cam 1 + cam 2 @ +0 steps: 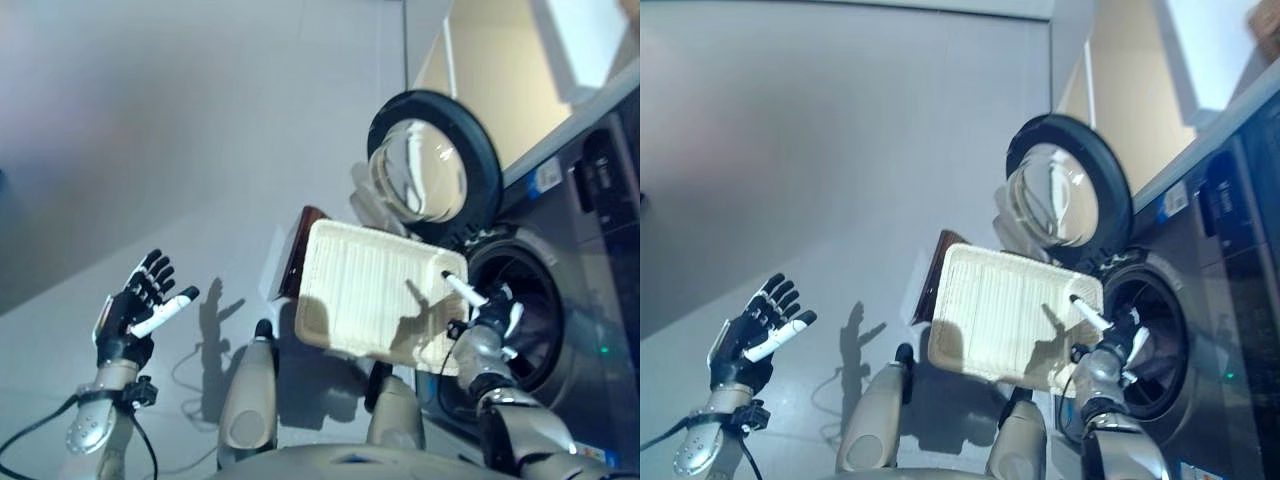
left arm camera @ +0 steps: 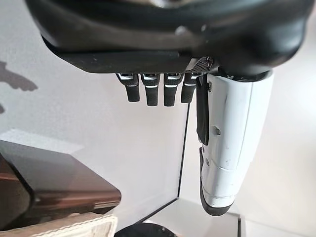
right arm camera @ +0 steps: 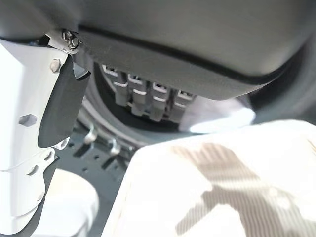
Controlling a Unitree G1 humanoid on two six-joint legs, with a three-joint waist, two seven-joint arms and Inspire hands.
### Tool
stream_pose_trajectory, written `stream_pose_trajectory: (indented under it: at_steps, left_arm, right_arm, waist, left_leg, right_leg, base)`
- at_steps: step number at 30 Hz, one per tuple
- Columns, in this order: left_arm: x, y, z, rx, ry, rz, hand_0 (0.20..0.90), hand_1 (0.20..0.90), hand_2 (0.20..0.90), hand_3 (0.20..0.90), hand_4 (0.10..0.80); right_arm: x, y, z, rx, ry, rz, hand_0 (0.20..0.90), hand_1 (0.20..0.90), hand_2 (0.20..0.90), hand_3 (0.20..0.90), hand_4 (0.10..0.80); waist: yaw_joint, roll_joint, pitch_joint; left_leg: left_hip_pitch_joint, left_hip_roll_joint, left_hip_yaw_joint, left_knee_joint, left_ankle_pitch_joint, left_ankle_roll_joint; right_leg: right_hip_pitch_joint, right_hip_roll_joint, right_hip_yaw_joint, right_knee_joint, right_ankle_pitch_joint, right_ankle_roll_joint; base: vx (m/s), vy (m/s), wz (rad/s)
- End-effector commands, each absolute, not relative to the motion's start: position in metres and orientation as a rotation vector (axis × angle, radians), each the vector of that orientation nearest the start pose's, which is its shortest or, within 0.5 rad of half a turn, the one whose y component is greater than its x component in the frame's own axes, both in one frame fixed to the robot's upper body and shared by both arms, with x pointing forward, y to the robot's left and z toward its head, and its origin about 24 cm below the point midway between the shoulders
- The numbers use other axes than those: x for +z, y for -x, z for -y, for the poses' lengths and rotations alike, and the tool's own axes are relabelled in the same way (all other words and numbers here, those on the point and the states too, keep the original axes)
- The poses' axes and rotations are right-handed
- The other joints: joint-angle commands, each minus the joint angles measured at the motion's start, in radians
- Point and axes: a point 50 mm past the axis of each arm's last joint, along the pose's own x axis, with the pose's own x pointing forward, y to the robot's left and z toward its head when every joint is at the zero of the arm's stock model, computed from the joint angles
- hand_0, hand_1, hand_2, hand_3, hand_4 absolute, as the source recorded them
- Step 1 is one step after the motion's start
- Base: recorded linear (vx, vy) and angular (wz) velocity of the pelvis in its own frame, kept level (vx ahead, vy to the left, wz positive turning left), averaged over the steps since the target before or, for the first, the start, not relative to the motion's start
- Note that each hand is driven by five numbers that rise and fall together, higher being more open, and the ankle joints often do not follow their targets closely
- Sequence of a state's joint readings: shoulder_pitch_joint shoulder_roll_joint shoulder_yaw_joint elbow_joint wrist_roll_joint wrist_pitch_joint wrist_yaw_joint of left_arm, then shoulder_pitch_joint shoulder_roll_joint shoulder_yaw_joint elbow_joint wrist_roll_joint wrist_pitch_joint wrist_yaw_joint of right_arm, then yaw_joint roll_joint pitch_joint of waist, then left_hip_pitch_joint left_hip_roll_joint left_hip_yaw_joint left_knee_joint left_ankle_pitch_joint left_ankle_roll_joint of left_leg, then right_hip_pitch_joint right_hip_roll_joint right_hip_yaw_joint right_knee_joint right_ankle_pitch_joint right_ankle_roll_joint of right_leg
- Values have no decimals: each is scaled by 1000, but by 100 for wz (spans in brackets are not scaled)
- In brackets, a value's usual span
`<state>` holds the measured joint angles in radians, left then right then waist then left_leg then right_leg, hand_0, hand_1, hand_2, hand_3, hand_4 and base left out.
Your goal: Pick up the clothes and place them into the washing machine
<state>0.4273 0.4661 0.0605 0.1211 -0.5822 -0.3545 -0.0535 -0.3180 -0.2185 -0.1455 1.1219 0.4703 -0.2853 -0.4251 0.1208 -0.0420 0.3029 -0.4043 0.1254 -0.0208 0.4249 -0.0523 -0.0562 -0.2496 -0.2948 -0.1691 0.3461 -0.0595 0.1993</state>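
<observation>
Reaching toward the washing machine [image 1: 560, 290] drum opening, the right hand [image 1: 487, 318] is holding its fingers released beside the white basket [image 1: 375, 295]. Clothes [image 3: 224, 118] are lying inside the drum. The left hand [image 1: 135, 305] is hovering with fingers released, grasping nothing.

No readable text, number or brand made out in any view. Small blue-and-white label [image 1: 546, 177] seen on washing machine [image 1: 590, 300] front panel, beside open door [image 1: 436, 165]; its print too small to be read. Dark control panel [image 1: 598, 172] on same front shows pale marks, not legible. Small green light [image 1: 603, 350] noted lower on machine front, no sign attached. White basket [image 1: 375, 298] unmarked.
</observation>
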Motion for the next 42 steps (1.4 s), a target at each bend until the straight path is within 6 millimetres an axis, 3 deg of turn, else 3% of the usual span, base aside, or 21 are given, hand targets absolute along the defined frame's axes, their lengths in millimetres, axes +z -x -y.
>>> stream_pose_trajectory:
  at_steps: [1,19,26,31,42]
  left_arm:
    - [30,-147,-290,221,-8,42,900,900,900,900,800]
    - [-20,-125,-274,235,-31,-181,900,900,900,900,800]
    - [-43,-117,-271,249,-68,-289,900,900,900,900,800]
    - [-48,-115,-269,267,-59,-302,900,900,900,900,800]
    - [-58,-116,-257,262,-24,-341,900,900,900,900,800]
  right_arm:
    - [-65,-235,278,-853,-200,-378,900,900,900,900,800]
    - [-106,-175,245,-644,-233,-515,900,900,900,900,800]
    - [-101,-162,248,-589,-208,-481,900,900,900,900,800]
    - [-101,-150,248,-550,-172,-481,900,900,900,900,800]
    - [-110,-141,223,-494,-231,-530,900,900,900,900,800]
  waist:
    - [-21,-3,-59]
    - [-52,-48,-208]
    - [-79,-52,-241]
    - [-94,-50,-257]
    - [-115,-42,-285]
  left_leg:
    - [64,1,16,-194,83,-13]
    - [350,27,108,-443,123,-27]
    - [395,36,130,-497,147,-36]
    - [416,39,138,-499,144,-34]
    - [467,50,173,-500,138,-36]
  right_leg:
    - [34,-35,-19,-130,120,34]
    - [233,9,-37,-347,202,46]
    - [252,21,-27,-353,201,48]
    - [263,25,-23,-350,199,49]
    - [286,39,9,-360,188,45]
  base:
    - [80,-2,-6]
    - [77,8,-11]
    - [2,17,-10]
    - [-19,22,-4]
    - [-35,13,-13]
